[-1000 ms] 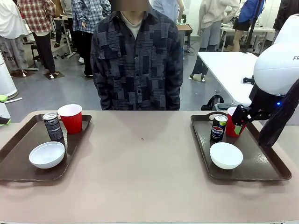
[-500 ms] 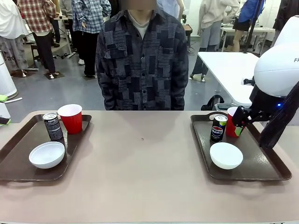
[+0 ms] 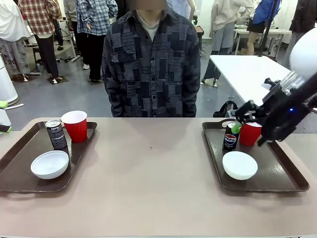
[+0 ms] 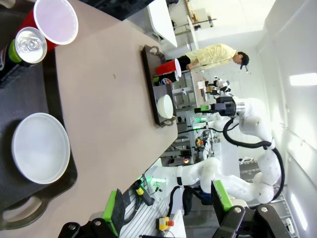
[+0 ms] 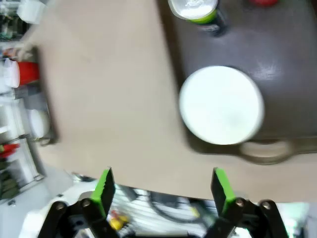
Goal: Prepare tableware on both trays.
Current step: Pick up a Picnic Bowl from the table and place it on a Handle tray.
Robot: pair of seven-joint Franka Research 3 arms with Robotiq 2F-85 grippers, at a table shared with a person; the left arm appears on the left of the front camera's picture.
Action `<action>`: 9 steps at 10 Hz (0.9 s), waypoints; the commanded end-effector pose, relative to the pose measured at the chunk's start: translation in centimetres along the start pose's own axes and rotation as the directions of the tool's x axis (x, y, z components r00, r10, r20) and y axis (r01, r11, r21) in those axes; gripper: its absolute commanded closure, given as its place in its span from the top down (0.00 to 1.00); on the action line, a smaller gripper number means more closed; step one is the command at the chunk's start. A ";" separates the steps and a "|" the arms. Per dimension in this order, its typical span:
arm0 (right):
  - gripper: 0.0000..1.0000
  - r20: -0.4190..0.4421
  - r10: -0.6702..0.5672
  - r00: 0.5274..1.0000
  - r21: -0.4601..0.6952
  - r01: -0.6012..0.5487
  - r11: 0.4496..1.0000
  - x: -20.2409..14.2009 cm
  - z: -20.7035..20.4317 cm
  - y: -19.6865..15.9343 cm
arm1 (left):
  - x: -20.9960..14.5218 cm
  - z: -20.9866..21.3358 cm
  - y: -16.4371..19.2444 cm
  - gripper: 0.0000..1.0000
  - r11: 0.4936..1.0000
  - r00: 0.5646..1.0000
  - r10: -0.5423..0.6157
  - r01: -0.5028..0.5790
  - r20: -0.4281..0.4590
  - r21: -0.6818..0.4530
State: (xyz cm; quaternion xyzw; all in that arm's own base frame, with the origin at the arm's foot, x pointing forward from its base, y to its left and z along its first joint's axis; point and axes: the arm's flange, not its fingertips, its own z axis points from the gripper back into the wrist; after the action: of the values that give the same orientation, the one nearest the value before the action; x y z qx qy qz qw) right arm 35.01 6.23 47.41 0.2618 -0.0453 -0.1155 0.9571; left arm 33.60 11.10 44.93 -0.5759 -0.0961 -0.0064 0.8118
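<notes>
The right gripper (image 3: pixel 241 119) hangs with jaws apart and empty, high up, well away from the Pepsi can (image 3: pixel 230 137) and touching neither it nor the cup (image 3: pixel 250 133) beside it. Both stand upright at the far end of the right tray (image 3: pixel 287 178); the bowl (image 3: pixel 239 165) lies nearer the robot. The left gripper (image 4: pixel 166 208) is also spread, holding nothing.

Count: two trays, two bowls, two cups, two cans. The left tray (image 3: pixel 15 184) carries one bowl (image 3: pixel 49 164), one cup (image 3: pixel 75 125) and the black-green can (image 3: pixel 56 134).
</notes>
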 end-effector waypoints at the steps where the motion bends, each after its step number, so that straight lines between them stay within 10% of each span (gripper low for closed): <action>1: 1.00 0.002 -0.224 0.975 0.307 0.213 0.928 -3.7 -3.2 -2.3 | 0.0 0.2 -0.1 0.92 1.000 1.000 -0.005 0.005 0.004 -0.015; 9: 1.00 -0.073 0.340 0.938 0.554 -0.246 0.796 -7.5 -8.1 -7.2 | 0.0 0.2 -0.1 0.92 1.000 1.000 -0.005 0.005 0.004 -0.015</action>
State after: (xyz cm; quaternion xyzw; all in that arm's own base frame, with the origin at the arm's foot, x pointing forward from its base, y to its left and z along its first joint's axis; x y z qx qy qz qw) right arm 36.28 7.03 41.56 0.5122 -0.0382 0.0692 0.8552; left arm 33.60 11.10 44.93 -0.5759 -0.0960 -0.0065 0.8118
